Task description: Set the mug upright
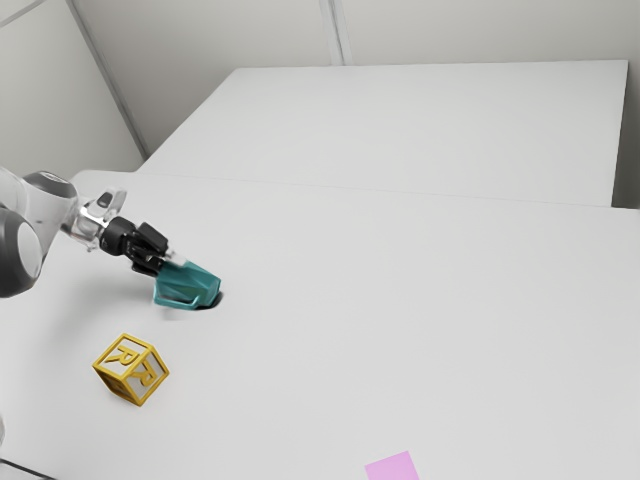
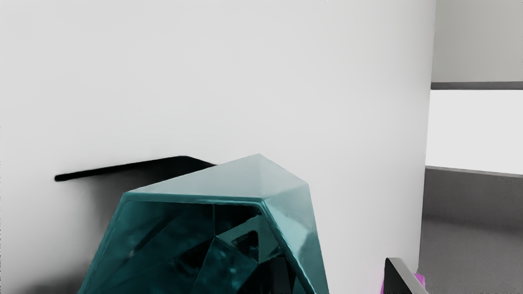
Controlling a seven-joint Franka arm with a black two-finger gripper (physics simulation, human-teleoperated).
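Task status, exterior view: the mug point(image 1: 197, 283) is tipped, mouth towards the gripper point(image 1: 172, 262) at its ten o'clock, so uprighting is judged outstanding. The gripper is open wide across the mug's wall, one finger inside the mouth and the other standing clear outside, with no grip. Markings: the yellow-edged block point(image 1: 131, 369), at the mug's seven o'clock, reads "R" on two faces; no brand is legible.

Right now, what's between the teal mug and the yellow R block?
Just bare white tabletop lies between the teal mug and the yellow R block; you can see that in the exterior view.
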